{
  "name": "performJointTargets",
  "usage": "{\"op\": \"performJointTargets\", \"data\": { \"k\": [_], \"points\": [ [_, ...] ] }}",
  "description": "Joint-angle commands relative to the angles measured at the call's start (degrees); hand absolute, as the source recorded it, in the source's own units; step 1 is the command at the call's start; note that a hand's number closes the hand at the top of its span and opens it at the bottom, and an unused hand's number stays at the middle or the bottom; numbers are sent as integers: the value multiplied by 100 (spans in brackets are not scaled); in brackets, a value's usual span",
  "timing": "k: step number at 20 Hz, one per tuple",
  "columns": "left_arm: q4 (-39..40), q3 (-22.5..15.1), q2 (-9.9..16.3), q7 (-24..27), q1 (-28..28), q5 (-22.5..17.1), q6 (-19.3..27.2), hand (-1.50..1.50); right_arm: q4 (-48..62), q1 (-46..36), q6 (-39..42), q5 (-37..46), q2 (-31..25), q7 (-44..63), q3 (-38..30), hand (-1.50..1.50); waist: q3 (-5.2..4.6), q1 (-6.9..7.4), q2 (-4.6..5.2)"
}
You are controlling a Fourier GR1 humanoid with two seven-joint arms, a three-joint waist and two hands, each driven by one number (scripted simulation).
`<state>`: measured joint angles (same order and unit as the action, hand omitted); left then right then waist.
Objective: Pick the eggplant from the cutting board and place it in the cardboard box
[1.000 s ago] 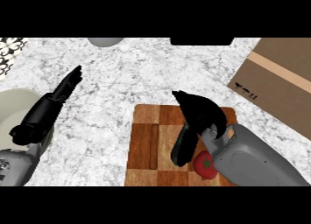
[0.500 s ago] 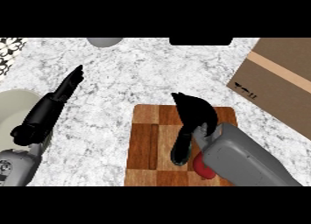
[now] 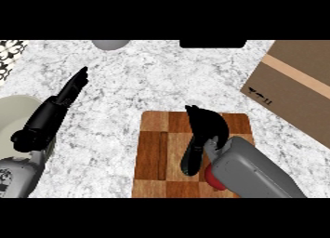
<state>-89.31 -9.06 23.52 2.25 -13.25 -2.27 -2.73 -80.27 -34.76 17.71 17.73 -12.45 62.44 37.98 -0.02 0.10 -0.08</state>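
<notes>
The eggplant point(image 3: 192, 160) lies on the cutting board point(image 3: 157, 153), a dark elongated body running near to far, about at the board's centre. Its far end is hidden under the right hand point(image 3: 208, 124), and the grey forearm point(image 3: 253, 174) covers the board's near right corner beside it.

The right hand sits directly over the eggplant's far part, fingers bent downward around it. Whether the fingers actually touch the eggplant cannot be told, since both are black and merge in this view. A red tomato point(image 3: 214, 179) shows from under the forearm, just beside the eggplant's near end.

The cutting board is wooden, with light and dark brown blocks, and lies flat on the marbled desk point(image 3: 147, 88) at the near centre.

The cardboard box point(image 3: 301, 88) stands at the far right, well apart from the board, with a tape strip along its top and a small black marking on its side.

The left hand point(image 3: 69, 90) rests at the left, fingers straight and pressed together, pointing far, holding nothing.

A pale rounded object point(image 3: 6, 116) sits at the left edge. A grey round item point(image 3: 111, 44) lies at the far edge.
</notes>
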Motion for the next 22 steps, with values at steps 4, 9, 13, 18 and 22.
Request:
{"op": "performJointTargets", "data": {
  "k": [4, 9, 13, 18, 22],
  "points": [
    [138, 327, 68, 154, -13, -36, -396, 0, 320, 132, 214, 370, 462, 520, -151, -150, 0, 5, 4],
    [269, 304, -156, 215, -10, 184, -217, 0, 547, 184, 345, 565, 392, 514, -266, -150, -1, -8, 10],
    [-259, 388, -87, 39, 290, 82, -435, 0, 526, 389, 468, 735, 364, 317, -391, -150, 1, 17, 1],
    [20, 417, -248, 509, 512, 320, -522, 0, 865, 699, 260, 1070, 626, -152, -446, -150, 1, 9, 9],
    [51, 327, -595, 218, 248, 627, -318, 0, 758, 1055, 240, 1517, 482, -989, -323, 150, 2, -7, 9]
  ]
}}
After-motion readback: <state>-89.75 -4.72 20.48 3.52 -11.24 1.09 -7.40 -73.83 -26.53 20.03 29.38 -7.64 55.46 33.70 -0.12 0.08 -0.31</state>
